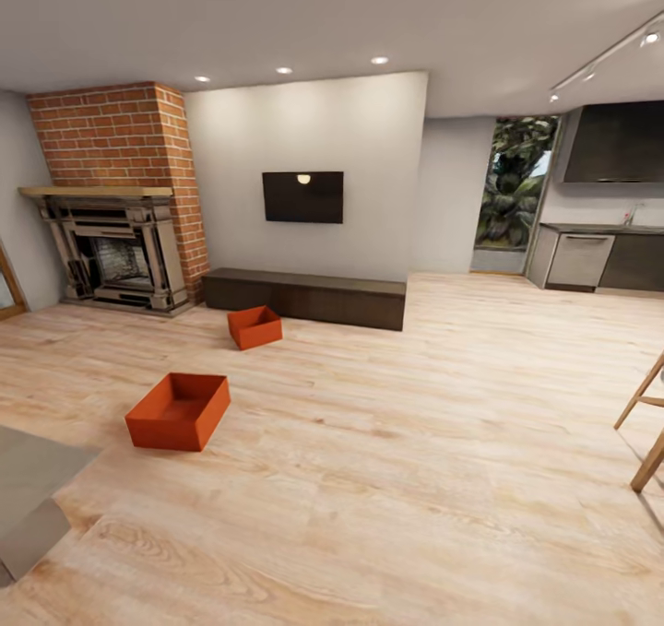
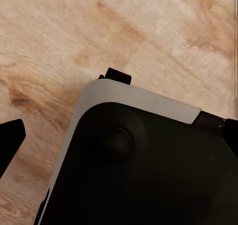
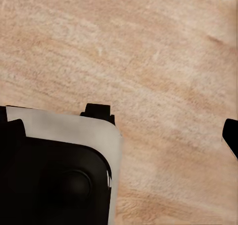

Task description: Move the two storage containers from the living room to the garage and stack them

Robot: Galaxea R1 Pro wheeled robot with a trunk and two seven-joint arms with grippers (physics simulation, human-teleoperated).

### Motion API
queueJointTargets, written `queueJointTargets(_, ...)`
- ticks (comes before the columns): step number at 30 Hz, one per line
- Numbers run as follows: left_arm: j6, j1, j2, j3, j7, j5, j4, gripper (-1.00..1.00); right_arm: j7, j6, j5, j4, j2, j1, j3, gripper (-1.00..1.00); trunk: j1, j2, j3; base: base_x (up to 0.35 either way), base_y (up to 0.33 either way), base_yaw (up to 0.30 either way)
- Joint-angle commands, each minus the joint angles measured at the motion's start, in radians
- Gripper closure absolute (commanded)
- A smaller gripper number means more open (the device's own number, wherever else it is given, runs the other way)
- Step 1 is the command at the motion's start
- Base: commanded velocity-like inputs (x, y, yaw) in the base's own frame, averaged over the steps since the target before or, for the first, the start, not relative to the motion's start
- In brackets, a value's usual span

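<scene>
Head view: two storage containers near fireplace.

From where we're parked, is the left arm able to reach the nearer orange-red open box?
Probably not: the nearer orange-red open box sits well ahead across bare light wood plank floor. Nothing blocks it; drive closer first.

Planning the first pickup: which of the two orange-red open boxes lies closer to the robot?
The larger-looking orange-red storage box on the wood plank floor; the other box sits farther back, by the dark low cabinet.

a rounded matt-black robot base panel edged with a pale grey rim, small black tabs protruding at its corners.
</scene>
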Motion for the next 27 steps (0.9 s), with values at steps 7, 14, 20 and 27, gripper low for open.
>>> queueJointTargets(7,-0.001,0.000,-0.002,0.004,0.001,-0.001,-0.001,-1.00,0.005,-0.006,-0.010,0.003,0.000,-0.001,0.007,-1.00,0.001,0.000,-0.001,0.326,0.000,0.000)
queueJointTargets(14,0.001,0.000,-0.002,0.004,0.001,-0.002,-0.001,-1.00,0.005,-0.011,-0.015,0.003,-0.001,-0.001,0.003,-1.00,0.001,0.000,-0.001,0.326,0.000,0.000)
queueJointTargets(20,0.001,0.000,-0.002,0.003,0.001,-0.001,-0.001,-1.00,0.005,-0.012,-0.014,0.003,-0.001,-0.001,0.002,-1.00,0.001,0.000,-0.001,0.326,0.000,0.000)
queueJointTargets(27,0.001,0.000,-0.002,0.004,0.001,-0.004,0.000,-1.00,0.005,-0.009,-0.009,0.003,-0.001,-0.001,0.006,-1.00,0.001,0.000,-0.001,0.326,0.000,0.000)
